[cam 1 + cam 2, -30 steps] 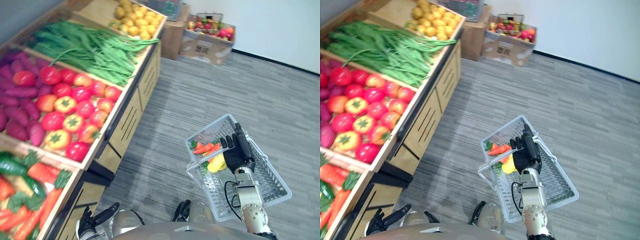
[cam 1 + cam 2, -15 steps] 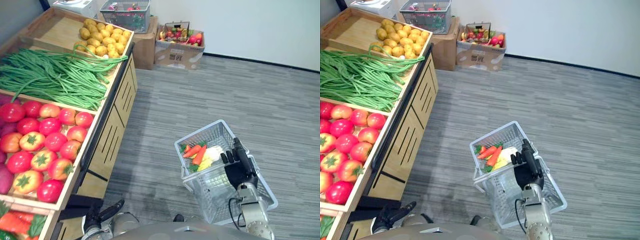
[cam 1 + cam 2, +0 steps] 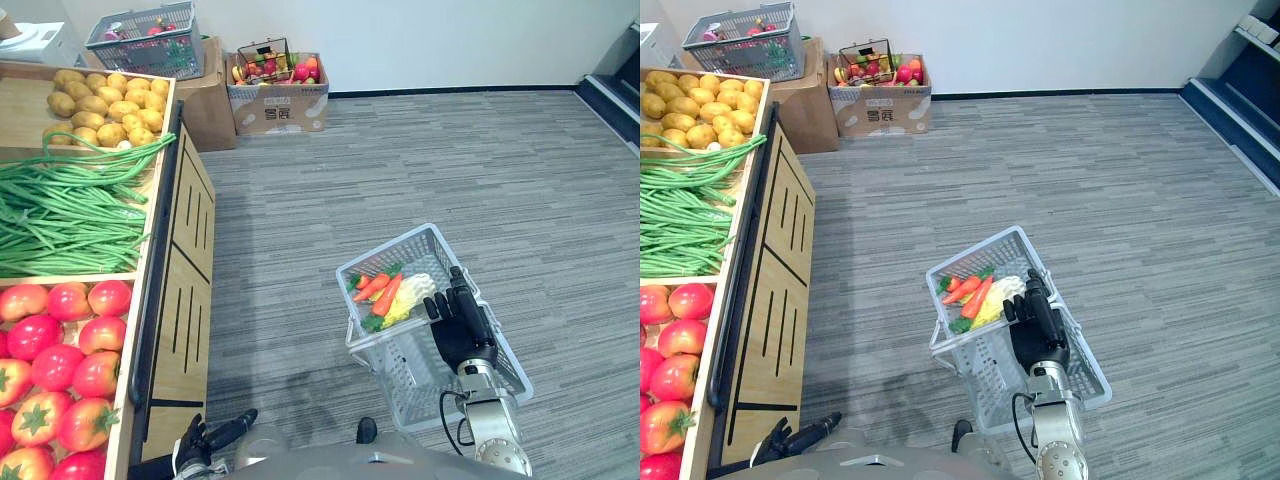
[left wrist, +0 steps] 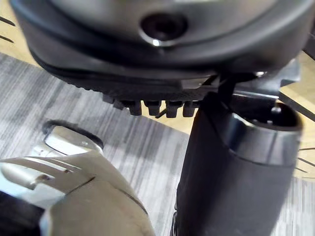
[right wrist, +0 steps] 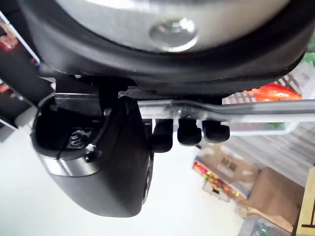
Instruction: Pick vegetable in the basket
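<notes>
A white wire basket point(image 3: 503, 352) hangs off the floor to the right of the produce stand. My right hand point(image 3: 460, 331) is shut on its metal handle point(image 5: 256, 109), fingers curled over the bar in the right wrist view. Inside, at the basket's far end, lie three orange carrots point(image 3: 378, 290) with green tops and a pale yellow vegetable point(image 3: 412, 297). My left hand point(image 3: 213, 437) hangs low beside the stand's front, fingers relaxed and holding nothing.
The wooden stand point(image 3: 182, 300) runs along the left with red tomatoes point(image 3: 62, 340), green beans point(image 3: 60, 205) and potatoes point(image 3: 95, 100). A cardboard box of produce point(image 3: 277, 95) and a grey wire basket point(image 3: 143, 30) stand by the far wall. Grey carpet point(image 3: 450, 170) stretches to the right.
The whole picture has swung away from the stand toward the open floor, so the camera moved. The basket stays in my right hand with the same vegetables inside.
</notes>
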Available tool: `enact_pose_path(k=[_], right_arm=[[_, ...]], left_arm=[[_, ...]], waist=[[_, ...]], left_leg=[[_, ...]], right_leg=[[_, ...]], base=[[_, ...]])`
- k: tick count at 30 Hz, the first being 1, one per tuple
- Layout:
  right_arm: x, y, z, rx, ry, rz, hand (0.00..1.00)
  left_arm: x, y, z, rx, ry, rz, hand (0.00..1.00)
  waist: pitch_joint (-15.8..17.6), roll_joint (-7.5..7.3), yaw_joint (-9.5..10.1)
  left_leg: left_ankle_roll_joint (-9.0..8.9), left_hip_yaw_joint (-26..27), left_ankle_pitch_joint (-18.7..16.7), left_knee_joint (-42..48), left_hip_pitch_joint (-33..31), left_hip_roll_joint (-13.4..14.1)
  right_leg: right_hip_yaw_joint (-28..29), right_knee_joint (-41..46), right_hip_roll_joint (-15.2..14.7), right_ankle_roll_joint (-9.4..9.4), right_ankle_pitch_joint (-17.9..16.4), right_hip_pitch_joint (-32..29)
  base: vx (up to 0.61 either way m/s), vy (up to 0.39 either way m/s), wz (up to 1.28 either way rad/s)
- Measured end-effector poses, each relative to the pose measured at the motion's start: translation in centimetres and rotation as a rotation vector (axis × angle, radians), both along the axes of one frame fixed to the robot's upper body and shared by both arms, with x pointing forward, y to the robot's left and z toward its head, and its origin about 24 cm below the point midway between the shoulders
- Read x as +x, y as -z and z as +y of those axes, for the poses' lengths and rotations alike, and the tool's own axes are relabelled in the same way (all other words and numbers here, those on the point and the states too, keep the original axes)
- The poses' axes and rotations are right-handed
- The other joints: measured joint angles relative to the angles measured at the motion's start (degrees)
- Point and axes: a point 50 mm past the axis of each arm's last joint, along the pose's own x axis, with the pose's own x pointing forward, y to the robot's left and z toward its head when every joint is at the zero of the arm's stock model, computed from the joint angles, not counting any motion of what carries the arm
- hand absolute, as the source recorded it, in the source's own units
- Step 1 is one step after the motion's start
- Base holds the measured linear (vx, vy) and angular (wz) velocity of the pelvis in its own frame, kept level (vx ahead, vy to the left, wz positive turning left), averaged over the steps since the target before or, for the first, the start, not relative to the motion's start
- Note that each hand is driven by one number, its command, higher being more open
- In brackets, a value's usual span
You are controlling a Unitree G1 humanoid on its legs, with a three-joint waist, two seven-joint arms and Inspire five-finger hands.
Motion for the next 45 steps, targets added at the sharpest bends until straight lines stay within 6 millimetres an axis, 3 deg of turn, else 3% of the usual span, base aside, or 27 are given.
enact_pose_path(k=[3,10,20,24,25,27,28,30,31,35,45], right_arm=[[0.1,0.0,0.0,-0.004,-0.003,-0.001,0.0],[1.0,0.3,1.2,0.01,-0.05,0.003,0.0],[0.9,1.8,3.4,0.033,-0.13,0.071,0.0],[0.9,1.8,3.4,0.032,-0.131,0.077,0.0],[0.9,1.8,3.3,0.032,-0.126,0.078,0.0],[0.5,2.0,3.0,0.033,-0.109,0.09,0.0],[0.0,2.3,2.8,0.037,-0.093,0.105,0.0],[-0.4,2.6,3.0,0.051,-0.083,0.12,0.0],[-0.2,2.4,3.2,0.045,-0.088,0.111,0.0],[-0.3,2.7,3.2,0.025,-0.094,0.124,0.0],[-0.6,3.3,3.4,0.03,-0.101,0.153,0.0]], left_arm=[[1.1,-0.1,-0.2,0.001,0.029,-0.025,1.0],[1.5,-0.3,-0.1,0.009,0.065,-0.031,1.0],[1.5,-0.5,0.8,0.035,0.087,-0.026,1.0],[1.6,-0.5,0.7,0.032,0.087,-0.029,1.0],[1.6,-0.4,0.6,0.029,0.088,-0.03,1.0],[1.6,-0.4,0.6,0.029,0.096,-0.029,1.0],[1.6,-0.5,0.7,0.034,0.105,-0.028,1.0],[1.4,-0.5,1.1,0.044,0.106,-0.021,1.0],[1.3,-0.5,1.1,0.044,0.105,-0.018,1.0],[0.9,-0.4,1.0,0.039,0.088,-0.006,1.0],[0.9,-0.2,0.6,0.023,0.08,-0.007,1.0]], waist=[[-0.08,0.14,-0.25],[-0.13,-0.17,0.53],[-0.62,-2.67,1.6],[-0.59,-2.58,2.1],[-0.52,-2.55,1.86],[-0.51,-2.7,0.88],[-0.76,-3.21,0.09],[-1.29,-4.26,1.16],[-1.54,-4.58,1.18],[-1.44,-3.51,1.18],[-2.0,-3.63,2.07]], left_leg=[[-0.37,-1.25,1.5,-3.85,-0.06,-0.85],[-0.35,0.31,2.29,-7.04,-0.36,-1.81],[-0.53,1.32,1.79,-6.26,-1.18,-2.66],[-0.31,-0.71,0.32,-3.16,-2.38,-3.0],[0.07,-2.86,0.14,-2.49,-3.12,-3.67],[0.61,-6.03,0.19,-1.47,-3.89,-5.05],[0.75,-8.42,0.28,-0.8,-4.36,-6.14],[0.52,-9.19,0.18,-0.41,-4.76,-6.94],[0.27,-9.79,0.01,0.37,-5.57,-6.87],[-0.23,-12.1,0.68,-0.24,-6.88,-6.37],[-0.28,-14.23,2.82,-5.71,-3.91,-6.45]], right_leg=[[-1.11,-2.57,-0.49,-0.01,1.85,-0.3],[1.81,-7.32,-0.69,0.17,6.43,-1.81],[5.57,-8.37,-0.94,0.66,9.7,-3.84],[4.86,-6.95,-1.23,0.75,9.23,-3.61],[4.72,-3.53,-1.62,1.17,7.36,-4.75],[8.97,4.72,-2.16,1.08,2.77,-7.33],[15.41,7.72,-2.17,1.36,0.84,-7.97],[17.05,8.07,-2.93,3.25,-1.41,-7.78],[16.5,6.75,-3.0,3.75,-1.52,-7.39],[13.45,2.8,-2.9,3.95,-0.16,-5.78],[9.78,-3.58,-3.84,3.79,1.5,-0.78]], base=[[0.0,0.026,0.17],[-0.05,0.05,-0.22],[-0.1,0.035,-0.17],[-0.08,0.047,0.14],[-0.05,0.079,0.54],[-0.01,0.113,0.85],[0.03,0.122,0.93],[0.02,0.037,0.49],[-0.01,-0.047,0.25],[0.0,-0.034,0.29],[0.07,-0.008,0.14]])
